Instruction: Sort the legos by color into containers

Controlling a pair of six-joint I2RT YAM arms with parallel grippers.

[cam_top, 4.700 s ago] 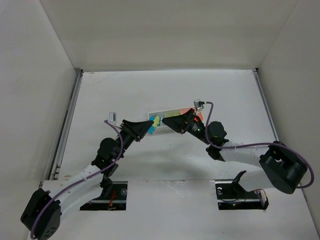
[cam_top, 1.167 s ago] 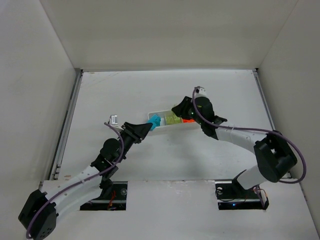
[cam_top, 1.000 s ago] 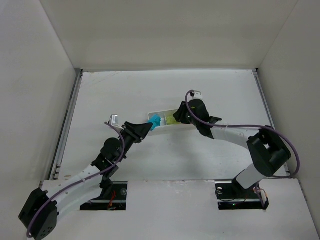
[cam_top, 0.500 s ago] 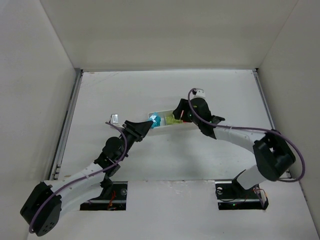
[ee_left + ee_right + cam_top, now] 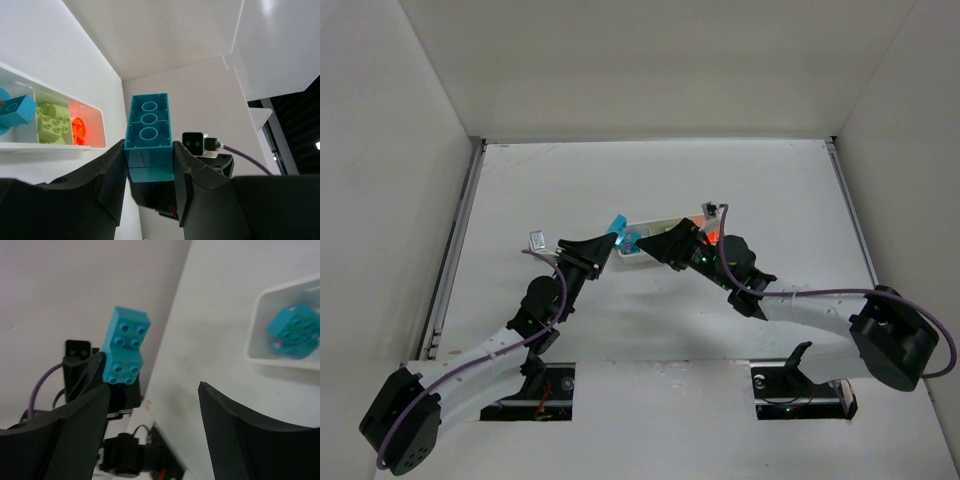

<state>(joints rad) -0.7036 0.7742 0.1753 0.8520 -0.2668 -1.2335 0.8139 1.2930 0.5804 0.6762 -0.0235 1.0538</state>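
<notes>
My left gripper (image 5: 148, 150) is shut on a long teal-blue lego (image 5: 148, 131) and holds it upright in the air. In the top view this lego (image 5: 617, 223) sticks up from the left gripper (image 5: 607, 244) at the left end of the white tray (image 5: 660, 224). The tray (image 5: 92, 112) holds another teal lego (image 5: 15, 110), yellow-green legos (image 5: 52, 125) and an orange-red lego (image 5: 77, 131), one colour per compartment. My right gripper (image 5: 155, 410) is open and empty, facing the held lego (image 5: 125, 347). It hovers over the tray (image 5: 648, 247) in the top view.
The two grippers nearly meet tip to tip over the tray's left end. The right arm covers most of the tray in the top view. White walls enclose the table on the left, back and right. The teal compartment (image 5: 260, 315) shows at right in the right wrist view.
My left gripper has turned the teal lego and shifted it slightly left. My right arm has turned and now points left at the left gripper.
</notes>
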